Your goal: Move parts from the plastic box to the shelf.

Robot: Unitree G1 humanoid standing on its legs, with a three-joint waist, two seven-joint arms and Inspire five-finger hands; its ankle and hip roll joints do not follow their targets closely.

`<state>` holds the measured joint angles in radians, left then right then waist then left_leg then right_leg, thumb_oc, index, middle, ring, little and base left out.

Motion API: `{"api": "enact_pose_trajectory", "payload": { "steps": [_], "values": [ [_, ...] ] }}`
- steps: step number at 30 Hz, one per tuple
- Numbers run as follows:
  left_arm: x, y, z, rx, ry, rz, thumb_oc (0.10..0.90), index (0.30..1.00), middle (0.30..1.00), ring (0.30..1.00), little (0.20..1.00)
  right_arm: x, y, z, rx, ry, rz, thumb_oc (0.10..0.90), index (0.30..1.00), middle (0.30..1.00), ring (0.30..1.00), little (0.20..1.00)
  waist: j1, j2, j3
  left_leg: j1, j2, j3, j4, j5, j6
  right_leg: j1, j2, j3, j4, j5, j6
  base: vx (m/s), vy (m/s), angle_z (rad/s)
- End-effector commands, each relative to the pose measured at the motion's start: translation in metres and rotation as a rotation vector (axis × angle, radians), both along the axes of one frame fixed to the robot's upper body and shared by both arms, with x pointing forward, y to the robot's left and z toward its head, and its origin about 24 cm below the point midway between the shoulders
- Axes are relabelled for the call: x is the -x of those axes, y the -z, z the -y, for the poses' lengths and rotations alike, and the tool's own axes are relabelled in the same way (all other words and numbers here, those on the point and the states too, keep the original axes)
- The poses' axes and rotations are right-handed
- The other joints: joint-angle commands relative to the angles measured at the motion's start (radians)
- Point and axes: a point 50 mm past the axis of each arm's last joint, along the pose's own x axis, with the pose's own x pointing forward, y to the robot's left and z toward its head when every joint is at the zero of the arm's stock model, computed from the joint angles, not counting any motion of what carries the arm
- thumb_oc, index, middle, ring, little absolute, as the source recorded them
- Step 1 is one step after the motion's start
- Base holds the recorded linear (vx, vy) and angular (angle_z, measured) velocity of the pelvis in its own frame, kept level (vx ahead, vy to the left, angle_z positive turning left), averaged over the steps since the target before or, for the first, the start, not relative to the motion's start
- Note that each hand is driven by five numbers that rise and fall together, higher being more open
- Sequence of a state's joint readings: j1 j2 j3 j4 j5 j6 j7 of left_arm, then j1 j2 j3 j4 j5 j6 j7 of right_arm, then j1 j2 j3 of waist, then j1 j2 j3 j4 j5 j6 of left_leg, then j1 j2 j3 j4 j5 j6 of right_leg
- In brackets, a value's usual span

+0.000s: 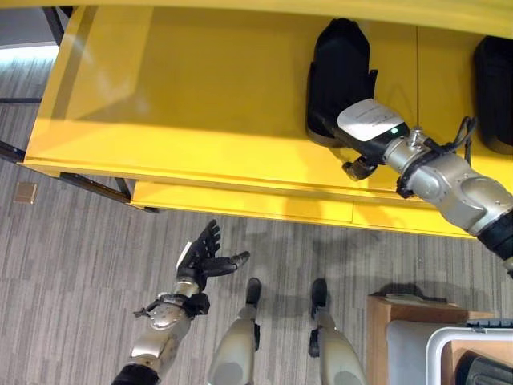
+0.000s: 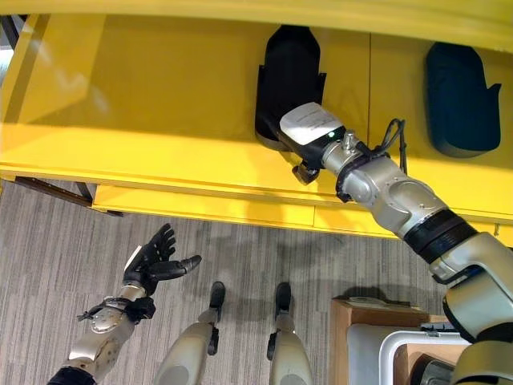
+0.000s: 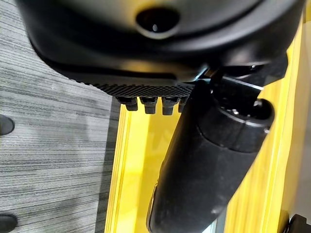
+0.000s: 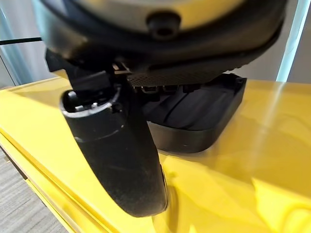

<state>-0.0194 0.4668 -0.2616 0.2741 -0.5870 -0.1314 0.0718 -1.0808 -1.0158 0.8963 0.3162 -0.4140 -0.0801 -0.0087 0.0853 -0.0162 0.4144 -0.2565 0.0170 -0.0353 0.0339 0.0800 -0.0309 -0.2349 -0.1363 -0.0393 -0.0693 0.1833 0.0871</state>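
Black moulded plastic part (image 2: 288, 84) lies flat on the yellow shelf (image 2: 160, 104); right hand (image 2: 309, 128) rests against its near end, fingers spread open. Left hand (image 1: 204, 255) is held open above the floor.

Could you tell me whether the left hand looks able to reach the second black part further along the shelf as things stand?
Probably not: the left hand is held low over the floor, while that black part lies beyond the right hand on the yellow shelf.
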Motion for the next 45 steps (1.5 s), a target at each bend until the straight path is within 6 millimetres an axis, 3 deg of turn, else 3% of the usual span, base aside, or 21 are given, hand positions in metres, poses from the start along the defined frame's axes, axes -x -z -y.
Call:
{"api": "enact_pose_trajectory", "payload": {
  "steps": [1,33,45],
  "values": [
    [0.004,-0.020,-0.019,-0.032,0.014,0.093,0.900,1.000,1.000,1.000,1.000,0.005,-0.034,-0.010,0.018,-0.059,0.093,0.900,1.000,1.000,1.000,1.000,0.008,-0.047,-0.103,-0.044,0.062,-0.005,0.045,-0.021,-0.013,0.034,-0.079,-0.037,0.118,-0.133,0.040,0.00,0.000,0.00],
    [0.011,-0.009,-0.019,-0.019,0.008,0.045,0.900,1.000,1.000,1.000,1.000,0.014,-0.013,0.013,0.142,-0.010,-0.008,0.900,1.000,1.000,1.000,1.000,-0.016,-0.056,-0.142,0.020,0.079,0.001,0.035,-0.036,-0.020,0.086,-0.064,-0.032,0.121,-0.153,0.038,0.00,-0.002,0.00],
    [0.012,-0.005,-0.015,-0.015,0.021,0.033,0.900,1.000,1.000,1.000,1.000,0.013,0.010,0.023,0.149,0.026,-0.089,0.900,1.000,1.000,1.000,1.000,-0.019,-0.056,-0.138,0.015,0.080,0.001,0.038,-0.035,-0.019,0.081,-0.063,-0.033,0.123,-0.152,0.037,0.00,0.000,0.00]
  ]
}}
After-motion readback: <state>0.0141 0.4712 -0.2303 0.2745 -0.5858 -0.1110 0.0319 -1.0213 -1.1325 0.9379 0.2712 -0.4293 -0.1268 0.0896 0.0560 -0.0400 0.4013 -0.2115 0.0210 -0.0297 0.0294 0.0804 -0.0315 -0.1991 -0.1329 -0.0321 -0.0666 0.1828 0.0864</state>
